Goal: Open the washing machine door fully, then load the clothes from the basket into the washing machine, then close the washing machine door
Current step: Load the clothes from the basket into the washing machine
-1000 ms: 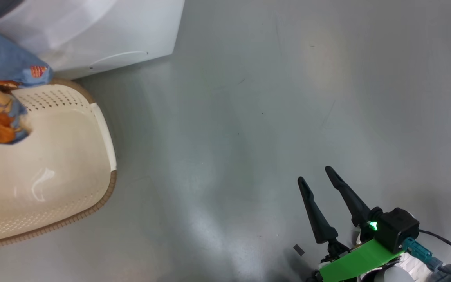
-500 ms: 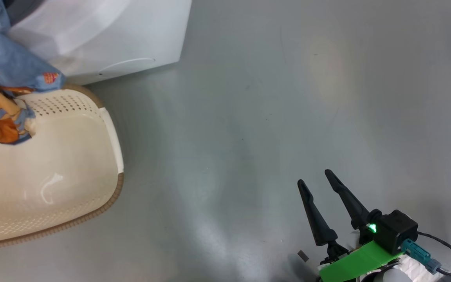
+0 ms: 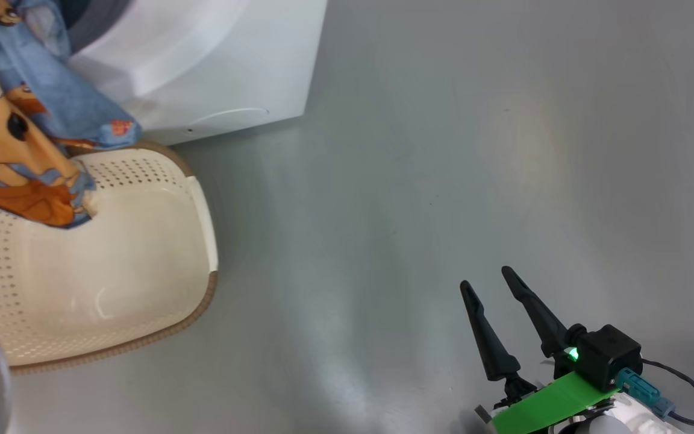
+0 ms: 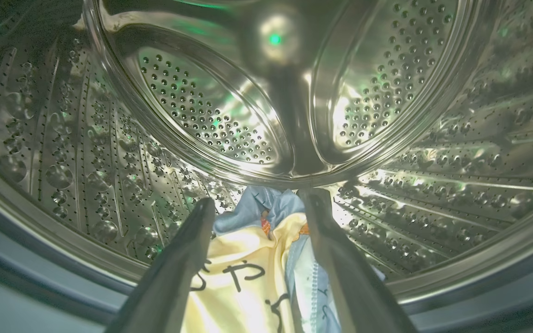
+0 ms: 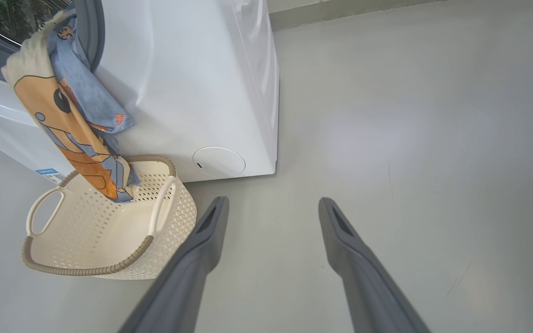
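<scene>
1. The step in hand is loading. The left end effector (image 4: pixel 258 196) is just inside the mouth of the washing machine (image 5: pixel 192 83), its two fingers open around a thick bunch of the clothes (image 4: pixel 248 259), so the gap between them is fairly wide and filled with fabric.
2. Most of the garment is not in yet. In the right wrist view it hangs out over the grey rubber ring (image 5: pixel 91 32) and down the white front, and its lower end lies inside the far end of the basket (image 5: pixel 109 268).
3. To do this well, I judge the arm should carry each bunch deep toward the back wall of the drum (image 4: pixel 86 138) before letting go. Released at the lip, the weight of the hanging tail would likely pull the garment back out.
4. The tail may need a second grasp to feed it in. It could also snag on the ring.
5. Pose: the left arm points straight into the drum, fingers low over its bottom curve.
6. The right end effector (image 3: pixel 485 276) hangs over bare floor (image 3: pixel 443 150), well apart from the basket, with its fingers parted and nothing between them.
</scene>
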Robot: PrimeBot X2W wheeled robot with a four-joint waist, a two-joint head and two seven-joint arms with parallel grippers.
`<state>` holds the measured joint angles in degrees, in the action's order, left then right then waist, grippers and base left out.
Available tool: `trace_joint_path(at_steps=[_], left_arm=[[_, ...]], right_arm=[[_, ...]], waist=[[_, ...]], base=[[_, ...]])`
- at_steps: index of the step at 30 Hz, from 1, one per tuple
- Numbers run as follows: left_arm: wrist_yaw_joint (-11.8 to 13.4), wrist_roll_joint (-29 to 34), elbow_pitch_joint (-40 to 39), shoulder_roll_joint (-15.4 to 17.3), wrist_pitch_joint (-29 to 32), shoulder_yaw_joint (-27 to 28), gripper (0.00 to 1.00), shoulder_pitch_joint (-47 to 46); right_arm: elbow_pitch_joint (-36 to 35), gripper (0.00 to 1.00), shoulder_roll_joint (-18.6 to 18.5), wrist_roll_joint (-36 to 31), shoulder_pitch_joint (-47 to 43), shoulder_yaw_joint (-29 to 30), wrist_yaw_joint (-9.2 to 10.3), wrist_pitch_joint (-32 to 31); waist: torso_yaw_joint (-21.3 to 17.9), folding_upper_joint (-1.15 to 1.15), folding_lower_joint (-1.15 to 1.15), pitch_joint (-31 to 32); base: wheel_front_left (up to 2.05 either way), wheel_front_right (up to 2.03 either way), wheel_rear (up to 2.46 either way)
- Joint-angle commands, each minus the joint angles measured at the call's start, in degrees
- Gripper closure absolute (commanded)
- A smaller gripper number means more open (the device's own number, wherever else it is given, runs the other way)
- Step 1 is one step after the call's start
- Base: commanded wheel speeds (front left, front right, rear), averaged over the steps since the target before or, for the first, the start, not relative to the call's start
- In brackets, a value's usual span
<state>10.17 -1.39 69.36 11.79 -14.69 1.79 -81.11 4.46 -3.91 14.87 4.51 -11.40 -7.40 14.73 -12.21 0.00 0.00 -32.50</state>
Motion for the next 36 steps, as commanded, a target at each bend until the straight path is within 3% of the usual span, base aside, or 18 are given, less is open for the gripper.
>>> trace_joint_path(at_steps=[1,21,26,36], left_arm=[[0.2,-1.1,-2.1,1.4,-0.3,0.8,0.00,1.1],[-3.4,-4.9,-8.5,-6.2,-0.3,-0.1,0.00,11.0],[-4.9,-6.2,-14.2,-7.5,-0.3,-0.3,0.00,16.9],[-5.0,-9.5,-32.4,-8.8,-0.3,-3.5,0.00,36.6]], right_arm=[[-0.7,0.00,-0.3,0.8,-1.3,-0.9,-0.09,0.3],[-1.0,0.00,-0.4,0.0,-0.1,2.9,-0.09,0.3],[-1.7,0.00,-0.8,-0.6,0.3,4.0,-0.09,0.3],[-2.7,0.00,-1.6,-1.4,0.7,5.6,-0.09,0.3]], waist=[[1.2,0.00,0.00,1.1],[8.2,0.00,0.00,3.9],[10.2,0.00,0.00,3.9],[13.7,0.00,0.00,3.3]], base=[[0.00,0.00,0.00],[0.00,0.00,0.00],[0.00,0.00,0.00],[0.00,0.00,0.00]])
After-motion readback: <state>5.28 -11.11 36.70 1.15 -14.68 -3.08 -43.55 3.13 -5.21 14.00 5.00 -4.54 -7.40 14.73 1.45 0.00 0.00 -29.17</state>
